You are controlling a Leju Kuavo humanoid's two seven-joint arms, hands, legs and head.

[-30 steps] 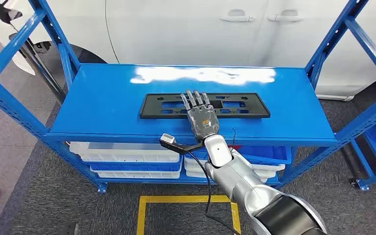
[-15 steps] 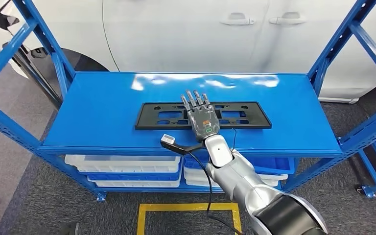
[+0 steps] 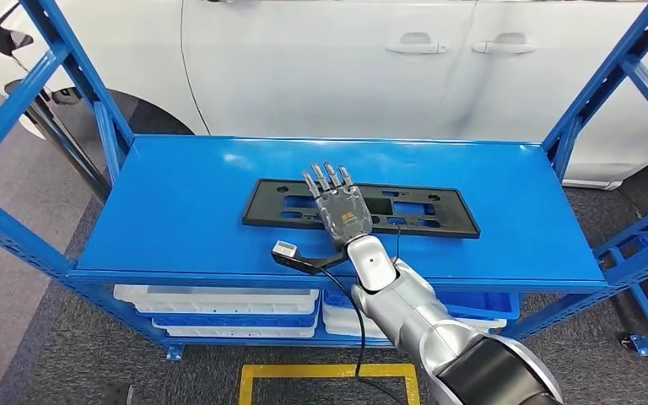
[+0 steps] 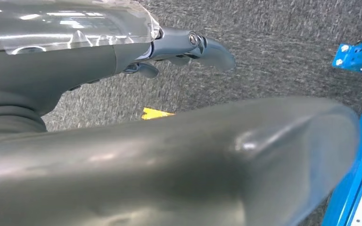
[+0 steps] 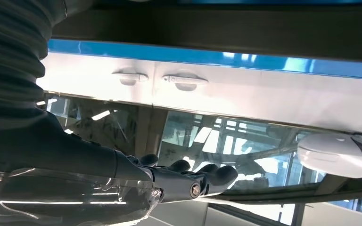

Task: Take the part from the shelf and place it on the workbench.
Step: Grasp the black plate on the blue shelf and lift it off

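A: Item one, location?
B: Black part (image 3: 360, 207), a long flat slotted frame; lies flat on the top shelf (image 3: 177, 211) of the blue rack, near the middle.
A: Right hand (image 3: 342, 210)?
B: Over the part's middle, palm down; fingers (image 3: 325, 178) straight and spread, gripping nothing; contact with the part cannot be told.
A: Left hand (image 4: 179, 49)?
B: Hangs over grey carpet; fingers open, nearly straight, holding nothing visible.
A: Other stock?
B: White bins (image 3: 219, 302) on the lower shelf; white car (image 3: 371, 67) behind the rack.

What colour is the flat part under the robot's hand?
Black. The part shows best in the head view, on the blue shelf.
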